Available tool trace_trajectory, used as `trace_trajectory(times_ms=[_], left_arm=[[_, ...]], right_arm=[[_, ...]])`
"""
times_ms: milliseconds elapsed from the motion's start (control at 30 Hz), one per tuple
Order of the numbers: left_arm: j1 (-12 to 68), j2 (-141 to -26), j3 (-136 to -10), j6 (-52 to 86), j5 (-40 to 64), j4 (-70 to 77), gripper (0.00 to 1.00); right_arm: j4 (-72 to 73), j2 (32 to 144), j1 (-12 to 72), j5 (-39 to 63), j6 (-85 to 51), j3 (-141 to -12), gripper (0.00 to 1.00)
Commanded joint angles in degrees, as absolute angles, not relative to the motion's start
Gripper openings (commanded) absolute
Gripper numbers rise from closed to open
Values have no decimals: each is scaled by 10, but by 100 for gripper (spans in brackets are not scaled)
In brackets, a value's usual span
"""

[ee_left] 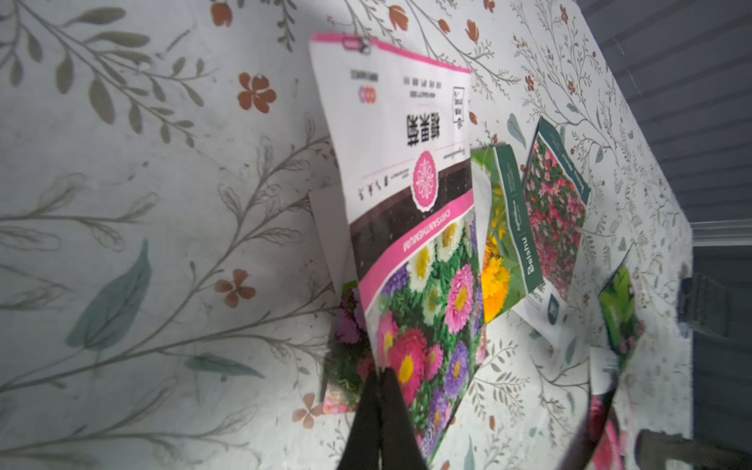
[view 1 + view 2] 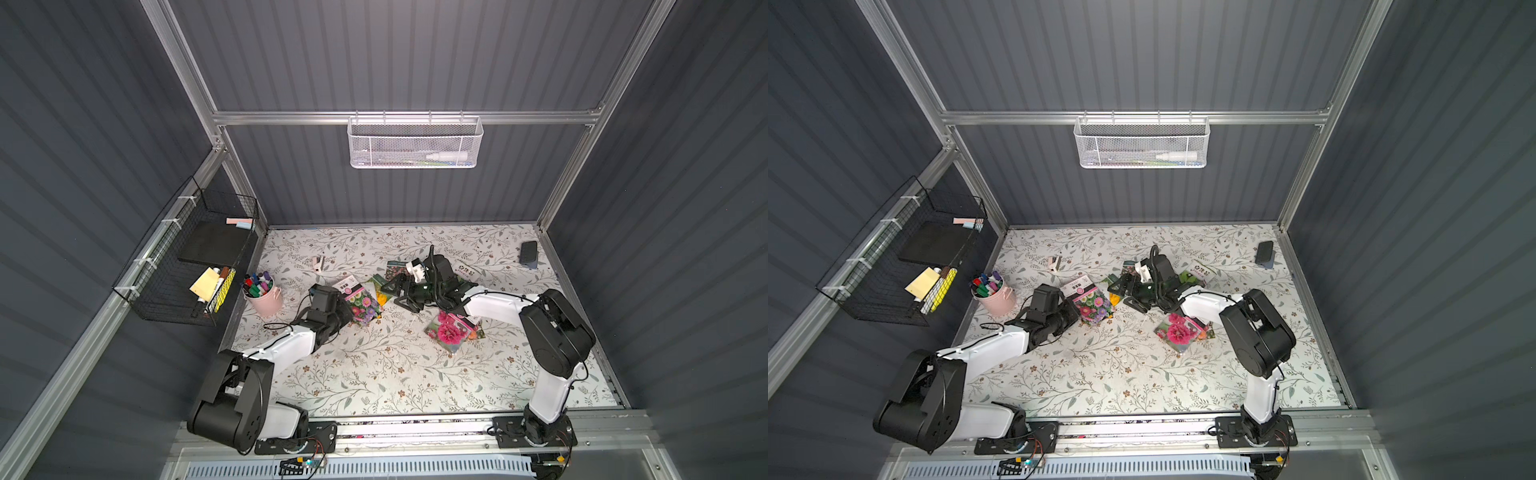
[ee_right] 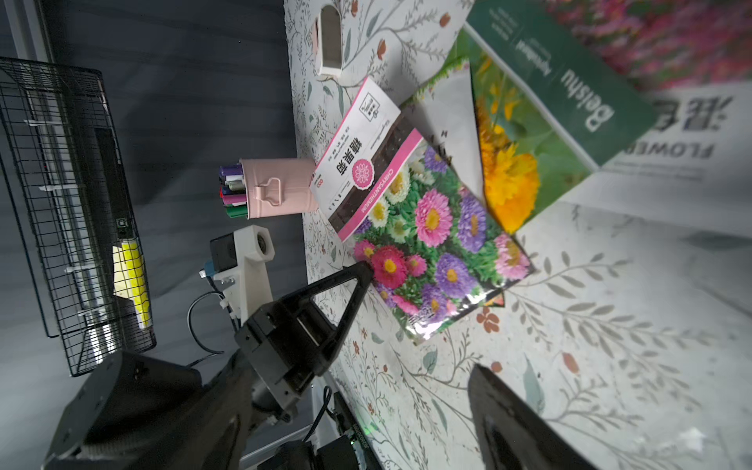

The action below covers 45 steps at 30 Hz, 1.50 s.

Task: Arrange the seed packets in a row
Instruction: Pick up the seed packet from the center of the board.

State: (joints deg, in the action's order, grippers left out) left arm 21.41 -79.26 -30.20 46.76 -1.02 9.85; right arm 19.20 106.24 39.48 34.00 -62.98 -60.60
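Left jaws clenched on CHRYSANTHEMUM packet (image 1: pixel 423 285), right jaws seemingly released near yellow Beishu packet (image 3: pixel 512 179)

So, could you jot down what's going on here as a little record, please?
Setting: floral-patterned tabletop, two robot arms
Left gripper: shut on the corner of a glossy pink-banded chrysanthemum seed packet
Right gripper: open, holding nothing
Beside that packet: flat yellow-flowered packet with a green band
Lying apart: glossy magenta-flowered packet, near the right arm
Row: not formed yet; packets scattered, some overlapping
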Motion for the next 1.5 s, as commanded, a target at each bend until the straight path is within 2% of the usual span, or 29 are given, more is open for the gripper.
trace_trajectory(times_ms=[0,100,300,700,1100,1300,1467], left_arm=[[251,-807,-284,426,-151,231,0],[274,-829,-278,426,-194,295,0],[291,-822,-300,458,-213,296,0],[307,-768,-311,600,-238,252,0],[312,-788,-342,543,-203,285,0],[314,-816,-349,552,-188,318,0],[319,-808,-350,554,-185,316,0]], right_arm=[[293,1063,407,334,-749,-587,85],[314,1060,417,314,-784,-567,85],[391,1054,426,273,-839,-509,85],[457,1102,425,270,-893,-549,85],[605,1153,474,230,-1071,-529,83],[615,1170,501,201,-1099,-531,82],[682,1191,499,113,-1118,-507,75]])
